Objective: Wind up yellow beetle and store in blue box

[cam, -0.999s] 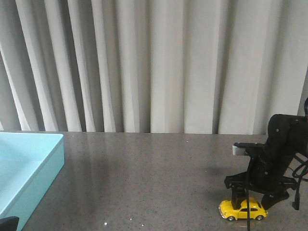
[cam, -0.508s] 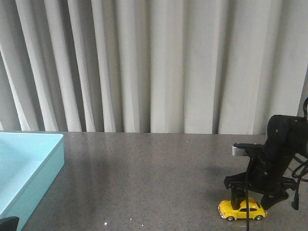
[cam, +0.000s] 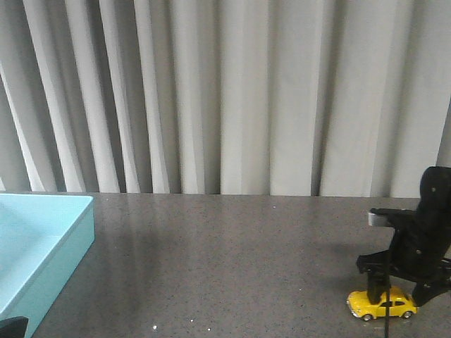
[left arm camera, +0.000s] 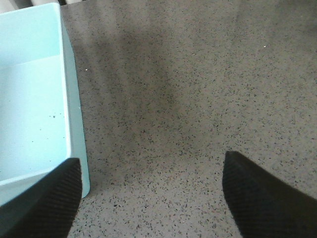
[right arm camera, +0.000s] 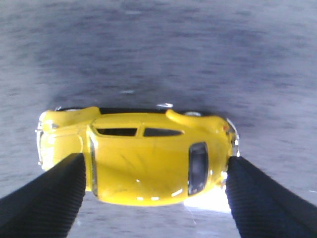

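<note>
The yellow beetle [cam: 384, 305] stands on its wheels on the dark speckled table at the front right. My right gripper [cam: 398, 296] is down over it, shut on it lengthwise. In the right wrist view the two black fingers press the nose and tail of the beetle [right arm camera: 143, 158], with the gripper [right arm camera: 153, 168] centred on its roof. The blue box [cam: 67, 264] sits at the far left of the table. My left gripper [left arm camera: 151, 163] is open and empty, high over the table just beside the box's wall [left arm camera: 74, 114].
A grey pleated curtain [cam: 225, 98] hangs behind the table's far edge. The speckled tabletop [cam: 225, 267] stretches between the box and the beetle. A dark bit of the left arm [cam: 10, 327] shows at the front left corner.
My right gripper has slid to the right along the table, taking the beetle with it. The left arm and the box have not moved.
</note>
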Tool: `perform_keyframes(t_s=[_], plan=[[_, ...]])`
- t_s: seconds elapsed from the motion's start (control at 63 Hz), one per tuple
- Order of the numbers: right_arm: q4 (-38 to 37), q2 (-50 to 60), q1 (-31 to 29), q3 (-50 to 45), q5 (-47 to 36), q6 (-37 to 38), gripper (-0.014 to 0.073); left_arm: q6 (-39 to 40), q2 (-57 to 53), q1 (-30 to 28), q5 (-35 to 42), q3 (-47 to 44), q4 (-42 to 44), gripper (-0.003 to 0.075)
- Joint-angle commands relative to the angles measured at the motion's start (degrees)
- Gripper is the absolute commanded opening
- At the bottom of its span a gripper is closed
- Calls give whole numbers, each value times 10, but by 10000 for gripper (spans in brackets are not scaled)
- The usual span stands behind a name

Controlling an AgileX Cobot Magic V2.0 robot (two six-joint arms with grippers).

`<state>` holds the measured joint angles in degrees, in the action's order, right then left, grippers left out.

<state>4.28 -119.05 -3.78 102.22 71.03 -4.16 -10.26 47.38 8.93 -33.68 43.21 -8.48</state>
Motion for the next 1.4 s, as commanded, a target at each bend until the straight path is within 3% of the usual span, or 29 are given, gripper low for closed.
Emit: perform_keyframes(t_s=[0.0, 0.333, 0.714, 1.174, 1.38], plan=[[-10, 27, -44, 13, 3, -31, 561, 2, -2, 4, 41, 17, -8, 556], [-6, 25, -167, 13, -41, -78, 561, 2, -2, 4, 41, 17, -8, 556], [-9, -20, -246, 13, -70, -94, 561, 2, -2, 4, 41, 17, -8, 556], [-9, -3, -253, 29, -102, -103, 561, 2, -2, 4, 41, 17, -8, 556], [56, 64, -245, 37, -84, -129, 561, 2, -2, 4, 41, 17, -8, 556]])
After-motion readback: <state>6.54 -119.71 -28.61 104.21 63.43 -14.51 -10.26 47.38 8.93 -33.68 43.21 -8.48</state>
